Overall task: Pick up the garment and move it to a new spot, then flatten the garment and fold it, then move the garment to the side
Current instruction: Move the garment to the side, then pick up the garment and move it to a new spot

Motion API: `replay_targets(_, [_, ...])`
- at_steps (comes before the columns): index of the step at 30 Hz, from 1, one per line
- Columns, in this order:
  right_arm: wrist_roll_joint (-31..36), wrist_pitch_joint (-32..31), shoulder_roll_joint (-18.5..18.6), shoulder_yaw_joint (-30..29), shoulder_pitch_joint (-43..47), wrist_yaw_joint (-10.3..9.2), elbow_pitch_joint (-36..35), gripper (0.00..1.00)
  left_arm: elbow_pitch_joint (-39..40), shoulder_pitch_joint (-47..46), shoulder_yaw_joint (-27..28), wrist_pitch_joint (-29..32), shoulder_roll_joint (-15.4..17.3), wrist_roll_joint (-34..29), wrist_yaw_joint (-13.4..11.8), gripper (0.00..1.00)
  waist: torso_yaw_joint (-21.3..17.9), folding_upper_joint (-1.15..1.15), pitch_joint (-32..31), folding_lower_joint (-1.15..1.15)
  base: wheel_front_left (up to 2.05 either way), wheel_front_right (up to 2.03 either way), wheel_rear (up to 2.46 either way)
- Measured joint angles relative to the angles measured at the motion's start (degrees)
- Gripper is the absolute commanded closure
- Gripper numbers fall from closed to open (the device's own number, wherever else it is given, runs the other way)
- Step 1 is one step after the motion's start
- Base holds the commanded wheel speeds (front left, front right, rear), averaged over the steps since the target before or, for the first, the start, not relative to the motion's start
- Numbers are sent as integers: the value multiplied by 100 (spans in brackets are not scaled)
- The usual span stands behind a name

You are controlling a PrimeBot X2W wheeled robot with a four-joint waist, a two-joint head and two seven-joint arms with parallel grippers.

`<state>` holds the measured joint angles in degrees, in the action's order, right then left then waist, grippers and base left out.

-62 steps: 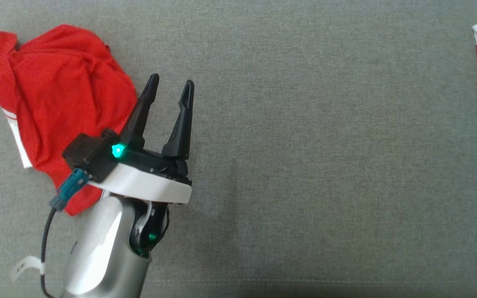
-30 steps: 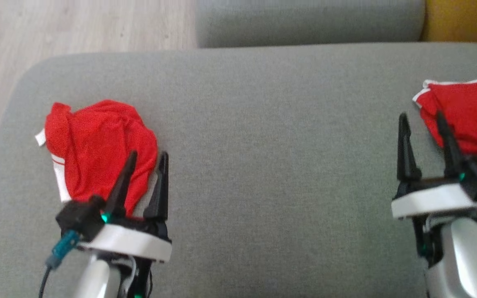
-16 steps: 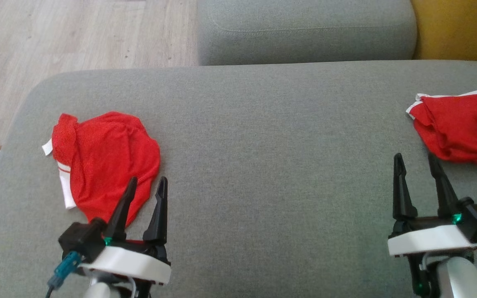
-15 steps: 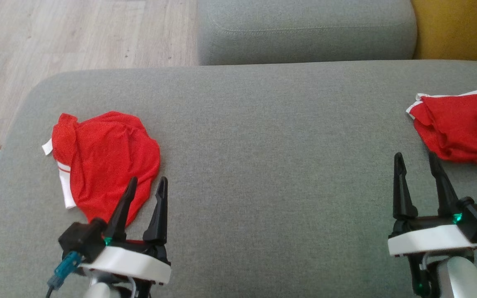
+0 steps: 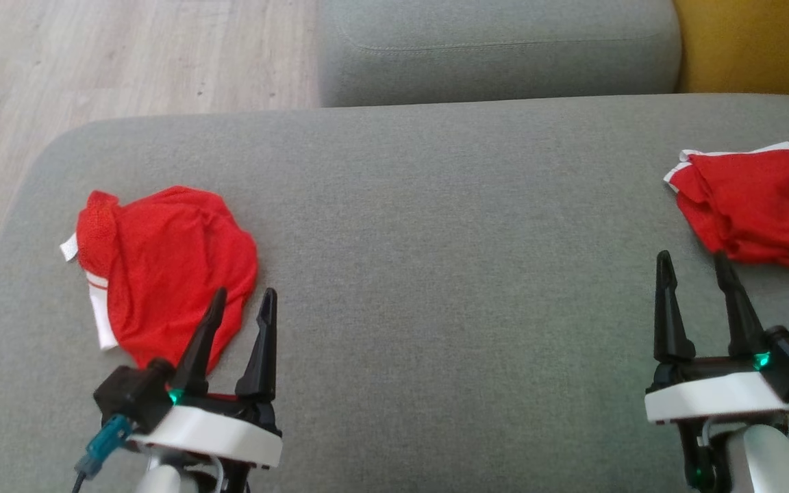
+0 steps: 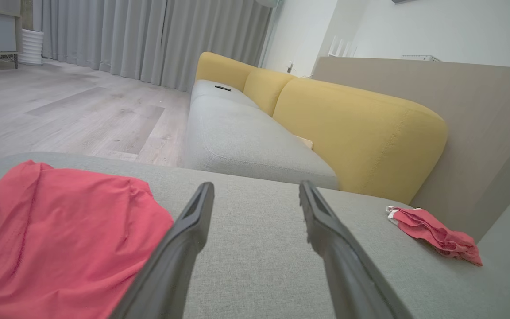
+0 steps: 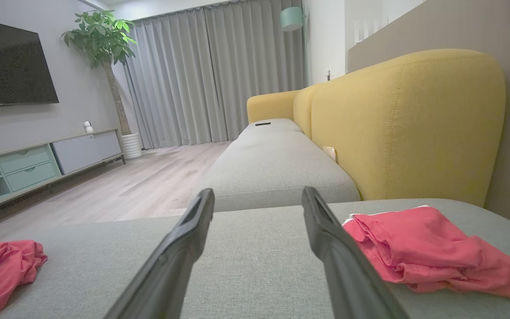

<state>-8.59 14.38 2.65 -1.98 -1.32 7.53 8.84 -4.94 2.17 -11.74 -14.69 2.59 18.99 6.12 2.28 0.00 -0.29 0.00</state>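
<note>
A: Head view?
B: High, facing down on the grey cushion, left gripper and right gripper at bottom.
A: Wrist views?
B: Low, close (near cushion level), looking out between the jaws; both share the yellow backrest ahead.

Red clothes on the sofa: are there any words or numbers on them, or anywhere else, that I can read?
None to read. The left red garment and the right red garment have plain white trim, no letters. The grey cushion and the dark TV screen carry no writing either.
</note>
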Motion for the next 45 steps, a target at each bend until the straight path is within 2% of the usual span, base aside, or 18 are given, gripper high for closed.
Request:
replay_targets(12, [-1,0,-1,11,86,0,1,0,1,-18,-29,0,0,0,29,0,-142,0,-18,0,0,0,0])
replay_targets(22, [1,0,-1,-4,87,0,7,0,-65,-19,-44,0,-1,0,43,0,-39,0,-7,0,0,0,0])
replay_targets(30, [11,1,-1,78,86,0,0,0,-88,-188,13,0,-2,-1,-58,0,384,0,116,0,0,0,0])
replay_targets(36, [9,0,-2,182,76,0,-2,0,-134,-330,309,0,-3,31,-105,0,832,0,249,1,0,0,0])
replay_targets(45, [-109,1,-3,600,65,0,31,0,-219,-381,500,0,-3,29,-107,0,1480,0,328,0,0,0,0])
